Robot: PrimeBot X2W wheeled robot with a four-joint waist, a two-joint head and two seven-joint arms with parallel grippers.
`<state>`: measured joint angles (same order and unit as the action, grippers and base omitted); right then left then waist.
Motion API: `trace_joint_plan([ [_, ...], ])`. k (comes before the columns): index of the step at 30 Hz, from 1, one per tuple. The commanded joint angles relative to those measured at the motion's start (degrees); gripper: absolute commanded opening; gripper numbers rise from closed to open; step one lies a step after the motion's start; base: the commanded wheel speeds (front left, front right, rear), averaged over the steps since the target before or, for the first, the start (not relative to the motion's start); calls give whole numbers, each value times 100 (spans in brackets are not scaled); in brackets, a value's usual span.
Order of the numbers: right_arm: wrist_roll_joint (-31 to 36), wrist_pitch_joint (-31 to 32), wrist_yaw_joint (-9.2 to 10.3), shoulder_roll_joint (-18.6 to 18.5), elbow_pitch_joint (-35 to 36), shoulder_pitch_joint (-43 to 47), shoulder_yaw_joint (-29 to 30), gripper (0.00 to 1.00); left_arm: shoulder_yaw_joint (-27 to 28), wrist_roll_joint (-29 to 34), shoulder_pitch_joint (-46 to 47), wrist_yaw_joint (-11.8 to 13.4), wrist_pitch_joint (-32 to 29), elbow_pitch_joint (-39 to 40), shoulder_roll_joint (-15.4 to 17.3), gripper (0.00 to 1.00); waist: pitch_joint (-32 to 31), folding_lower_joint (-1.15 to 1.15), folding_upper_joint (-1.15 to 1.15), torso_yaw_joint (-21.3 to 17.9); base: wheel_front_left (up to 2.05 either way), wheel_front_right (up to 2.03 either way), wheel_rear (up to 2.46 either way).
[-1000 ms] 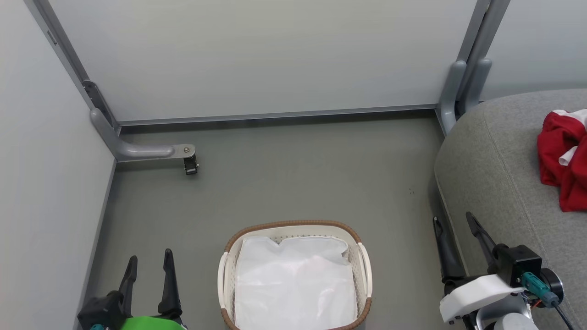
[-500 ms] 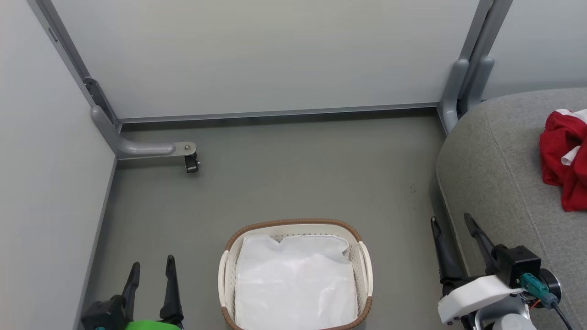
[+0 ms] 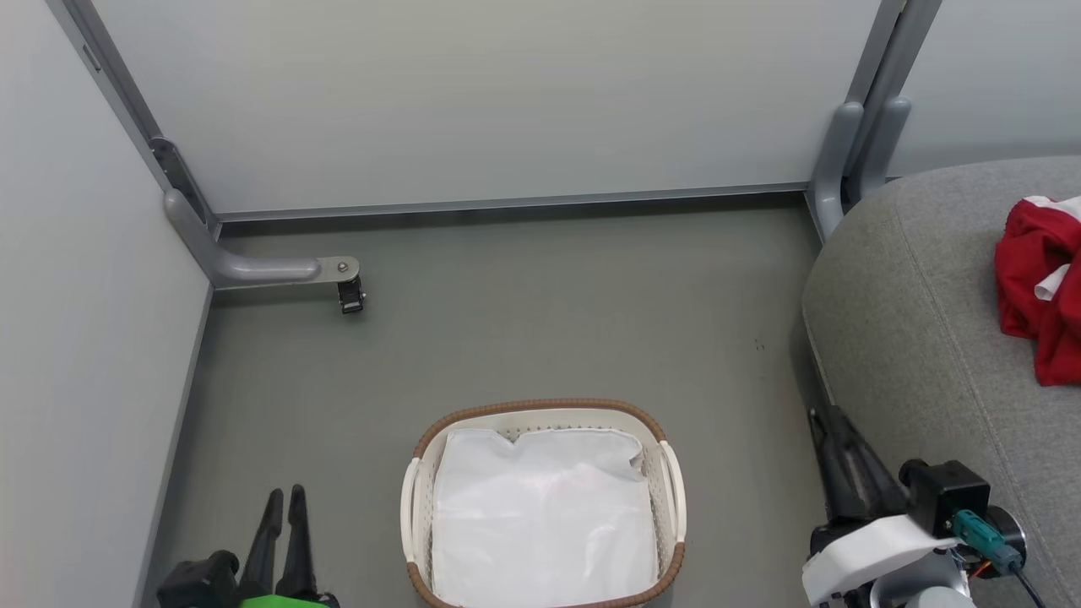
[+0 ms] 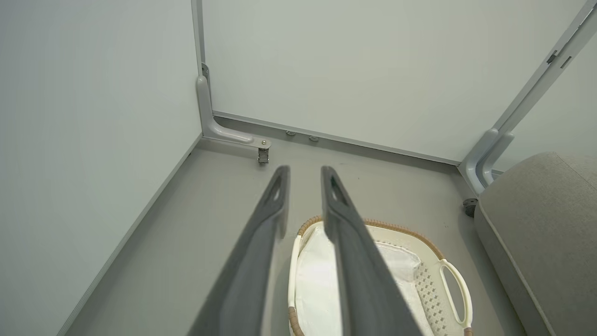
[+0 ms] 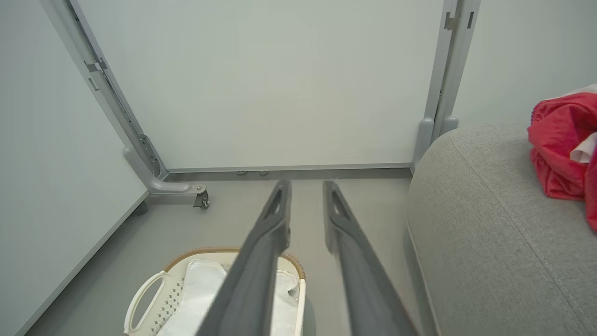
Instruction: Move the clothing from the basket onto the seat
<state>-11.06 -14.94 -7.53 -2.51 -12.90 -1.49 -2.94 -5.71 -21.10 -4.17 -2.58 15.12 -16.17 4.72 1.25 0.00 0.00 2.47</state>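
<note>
**Red clothing on the seat, both grippers low and holding nothing**

You can see the clothing (image 3: 1040, 291) bunched in a red heap with a bit of white trim. It lies on top of the seat (image 3: 912, 338) at the far right of the head view and is cut off by the picture's edge. The seat's rounded grey edge curves down to the floor (image 3: 549, 321).

The basket (image 3: 540, 410) stands on that floor to the seat's left, well apart from the clothing. Its brown woven rim faces you, and the white liner (image 3: 540, 515) is spread across its inside.

Your left gripper (image 3: 285, 491) sits low, left of the basket and apart from it. Its two dark fingers are drawn close with a slim gap between them, and they grasp nothing. Your right gripper (image 3: 826, 415) is between the basket and the seat's edge. Its wrist view shows the fingers equally narrow, with nothing between them. Both sets of fingers look a little blurred in the wrist views.

Beyond the basket, pale partition panels wall the corner, and a grey bracket with a small castor (image 3: 350, 295) juts from the left panel.
</note>
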Motion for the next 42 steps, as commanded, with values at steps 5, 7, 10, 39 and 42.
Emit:
trace_joint_plan([
  [5, -559, 117, 0, -14, -45, -3, 32, 0, 90, -465, 81, -33, -154, -61, -21, 0, -4, 0, 0, -9, 0, 0, 0],
  [7, -786, 167, 0, -25, -48, -19, 48, 0, 124, -655, 110, -47, -212, -53, -26, 0, -6, 0, 0, -13, 0, 0, 0],
  [10, -1103, 237, 1, -39, -52, -42, 69, 0, 169, -921, 150, -65, -292, -39, -32, 0, -8, 0, 0, -19, 0, 0, 0],
  [39, -3815, 869, 2, -122, -61, -221, 299, 0, 563, -3243, 507, -229, -990, 74, -91, 0, -33, 0, 0, -78, 0, 0, 0],
  [42, -4026, 924, 3, -126, -61, -233, 322, 0, 597, -3429, 531, -243, -1046, 79, -95, 0, -36, 0, 0, -83, 0, 0, 0],
])
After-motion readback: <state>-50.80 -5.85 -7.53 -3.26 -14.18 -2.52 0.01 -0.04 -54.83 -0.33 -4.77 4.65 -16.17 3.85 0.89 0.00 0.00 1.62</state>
